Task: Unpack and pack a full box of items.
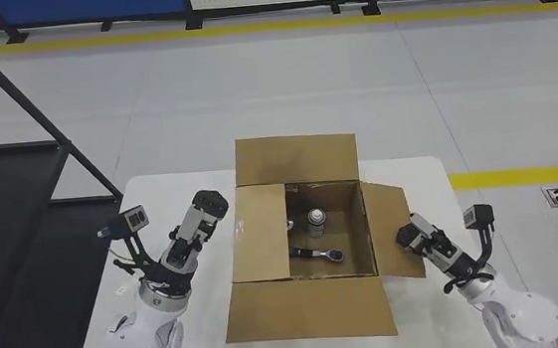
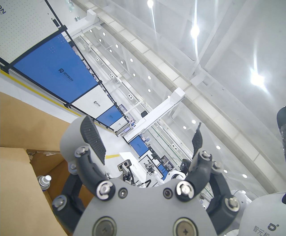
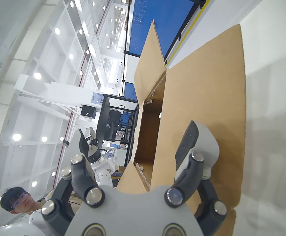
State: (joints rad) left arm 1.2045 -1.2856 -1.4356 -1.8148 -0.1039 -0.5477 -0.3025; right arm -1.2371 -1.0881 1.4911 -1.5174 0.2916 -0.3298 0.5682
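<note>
Box [image 1: 296, 159] plain brown — table [image 1: 166, 199] white; left claw [image 2: 143, 125] grey-white, pads [image 2: 92, 138] black, fine dotted texture.

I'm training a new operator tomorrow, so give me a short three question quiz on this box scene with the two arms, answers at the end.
1. True or false: the cardboard box on the table is closed on top.
2. What sits inside the box beside the wrench? A) a bottle B) a mug C) a book
3. Fill in: the left gripper and the right gripper are both ____ and hold nothing.

Key: 1 false, it stands open. 2 A. 3 open.
</note>
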